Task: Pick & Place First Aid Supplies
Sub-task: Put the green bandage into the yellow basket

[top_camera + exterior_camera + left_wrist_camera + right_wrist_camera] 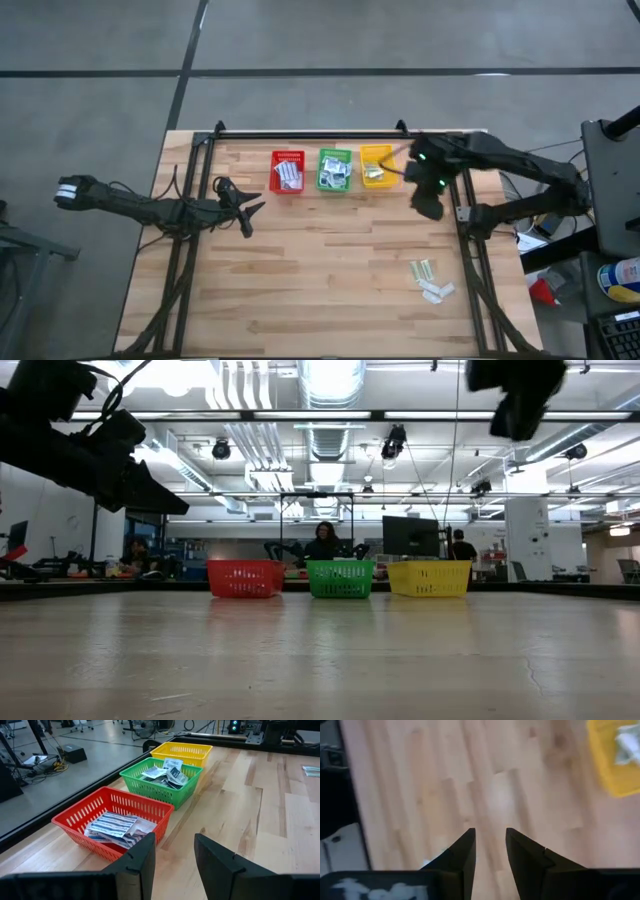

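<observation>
Nearest the front edge, on the right side of the table (330, 290), a few loose packets (430, 280) lie close together, pale green strips beside white ones. Bunched like that, a grab could lift two at once or nudge a neighbour toward the table's right edge.

Further back, the left gripper (250, 212) hangs over the left middle of the table, fingers parted with a clear gap and nothing between them; it seems to be waiting.

The right gripper (430, 205) is up in the air just right of the yellow basket (377, 166), its fingers a little apart and empty. Dropping low from here could clip that basket's rim.

Along the far edge, the red basket (287, 171), green basket (334, 170) and yellow one already hold packets. Sitting so close, a carried packet could easily land in the wrong one.
</observation>
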{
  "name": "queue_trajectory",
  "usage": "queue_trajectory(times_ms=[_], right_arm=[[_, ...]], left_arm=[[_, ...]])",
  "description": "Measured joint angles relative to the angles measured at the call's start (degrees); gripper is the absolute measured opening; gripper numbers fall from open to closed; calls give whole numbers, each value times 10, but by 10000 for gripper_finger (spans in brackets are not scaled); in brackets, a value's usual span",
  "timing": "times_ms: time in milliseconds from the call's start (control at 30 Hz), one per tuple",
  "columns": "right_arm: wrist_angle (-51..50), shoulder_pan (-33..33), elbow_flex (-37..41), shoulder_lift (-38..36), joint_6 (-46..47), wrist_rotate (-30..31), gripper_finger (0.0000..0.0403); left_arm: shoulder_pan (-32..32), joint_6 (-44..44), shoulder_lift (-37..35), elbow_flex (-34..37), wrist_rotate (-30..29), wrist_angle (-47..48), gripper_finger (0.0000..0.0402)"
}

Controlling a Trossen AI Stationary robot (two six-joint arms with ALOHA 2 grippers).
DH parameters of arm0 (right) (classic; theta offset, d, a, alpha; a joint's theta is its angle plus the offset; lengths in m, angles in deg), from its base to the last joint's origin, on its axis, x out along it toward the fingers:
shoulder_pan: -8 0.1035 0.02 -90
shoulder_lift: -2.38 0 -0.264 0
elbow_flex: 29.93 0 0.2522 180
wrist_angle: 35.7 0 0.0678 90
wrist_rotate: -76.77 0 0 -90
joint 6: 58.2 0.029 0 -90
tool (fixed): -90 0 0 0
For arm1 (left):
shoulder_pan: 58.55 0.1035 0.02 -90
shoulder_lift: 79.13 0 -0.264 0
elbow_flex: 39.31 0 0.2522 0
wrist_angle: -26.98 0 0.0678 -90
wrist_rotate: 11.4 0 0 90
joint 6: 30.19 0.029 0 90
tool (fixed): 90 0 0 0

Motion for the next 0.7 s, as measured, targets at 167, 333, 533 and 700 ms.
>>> queue_trajectory(times_ms=[167,333,533,700], right_arm=[[14,109,56,-77,117,0,104],[95,216,135,-113,223,1,101],[180,291,206,-114,283,5,89],[247,322,251,-105,310,5,82]], left_arm=[[0,0,0,0,0,0,133],[0,0,0,0,0,0,133],[0,0,0,0,0,0,133],[0,0,0,0,0,0,133]])
